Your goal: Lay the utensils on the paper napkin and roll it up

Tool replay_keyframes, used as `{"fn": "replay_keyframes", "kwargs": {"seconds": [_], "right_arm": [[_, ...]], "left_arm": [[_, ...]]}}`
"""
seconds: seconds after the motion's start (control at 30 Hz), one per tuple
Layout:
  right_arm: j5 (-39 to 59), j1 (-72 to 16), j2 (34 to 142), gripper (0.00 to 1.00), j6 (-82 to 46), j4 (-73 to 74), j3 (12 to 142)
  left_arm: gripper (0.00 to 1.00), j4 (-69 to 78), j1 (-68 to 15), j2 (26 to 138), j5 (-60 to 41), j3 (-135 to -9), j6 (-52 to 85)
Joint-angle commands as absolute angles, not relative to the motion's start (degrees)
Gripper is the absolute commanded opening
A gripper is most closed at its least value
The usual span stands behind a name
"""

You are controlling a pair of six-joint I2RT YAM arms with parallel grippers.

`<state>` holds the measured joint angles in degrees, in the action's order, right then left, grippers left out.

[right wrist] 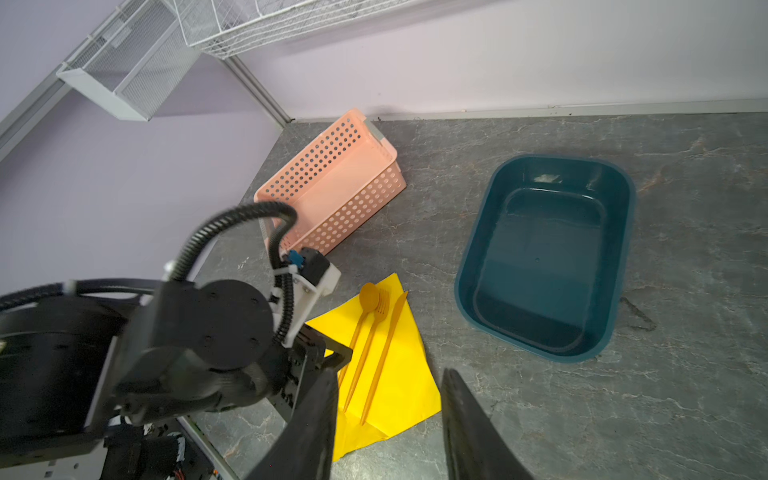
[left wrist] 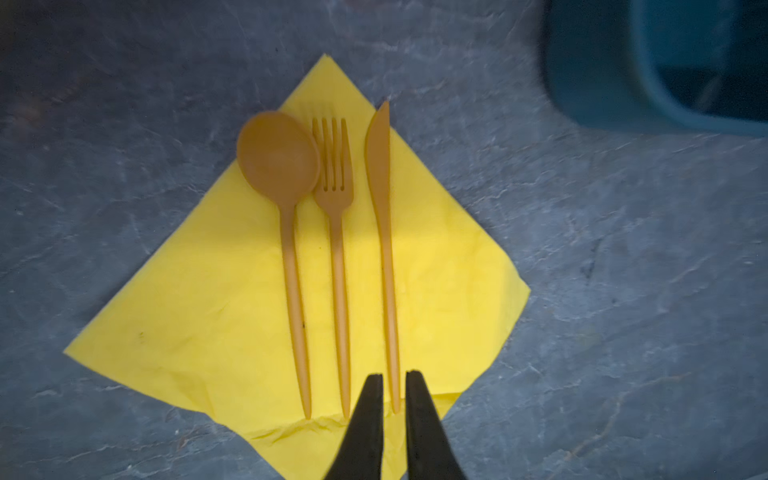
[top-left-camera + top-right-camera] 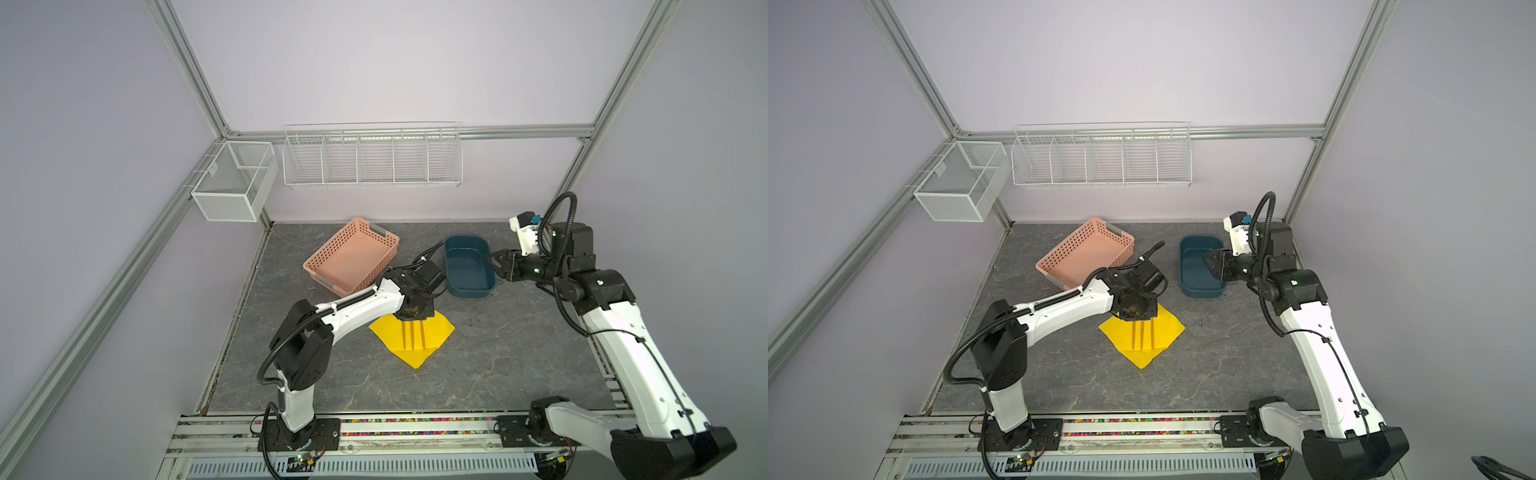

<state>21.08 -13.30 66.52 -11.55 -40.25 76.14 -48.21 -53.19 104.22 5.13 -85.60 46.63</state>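
Observation:
The yellow paper napkin [image 2: 199, 316] [image 3: 434, 332] lies flat as a diamond on the grey table, creased across the corner by the handle ends. On it rest the utensils, side by side and parallel: spoon [image 2: 277, 158], fork [image 2: 334, 166] and knife [image 2: 380, 166]. In both top views only their handles [image 3: 412, 336] [image 3: 1143, 336] show below my left wrist. My left gripper [image 2: 394, 376] [image 3: 413, 313] hovers above the handle ends, its fingers almost together and holding nothing. My right gripper [image 1: 390, 374] [image 3: 492, 259] hangs open and empty beside the blue tub.
A pink perforated basket [image 3: 353, 262] stands behind the napkin. To its right is a dark blue tub [image 3: 469, 266] [image 1: 540, 257]. A white wire rack [image 3: 372, 158] hangs on the back wall and a mesh box [image 3: 232, 183] on the left wall.

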Motion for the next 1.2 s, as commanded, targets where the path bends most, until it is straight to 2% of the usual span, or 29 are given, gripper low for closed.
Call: {"fn": "replay_keyframes", "kwargs": {"seconds": [0.0, 0.27, 0.43, 0.6, 0.7, 1.17], "right_arm": [[21.13, -16.25, 68.51, 0.43, -11.86, -43.12, 75.20], [23.50, -24.07, 74.70, 0.46, -19.02, -42.45, 69.10], [27.71, -27.15, 79.12, 0.56, -25.80, -35.59, 62.88], [31.93, -28.46, 83.99, 0.62, -32.53, -25.95, 57.57], [34.60, -28.77, 87.63, 0.70, -35.63, -20.08, 56.21], [39.23, -29.44, 102.46, 0.71, -40.64, -9.12, 58.07]], "left_arm": [[0.12, -49.95, -51.70, 100.35, 8.22, -82.66, 46.50], [0.03, -42.75, -45.66, 94.87, 2.47, -71.04, 45.32], [0.00, -38.42, -43.60, 96.25, -2.13, -66.44, 43.08], [0.00, -35.25, -43.03, 99.25, -4.78, -63.98, 41.68], [0.00, -32.79, -42.12, 100.65, -6.69, -62.28, 41.36], [0.00, -29.98, -41.13, 102.82, -8.73, -58.99, 40.72]]}}
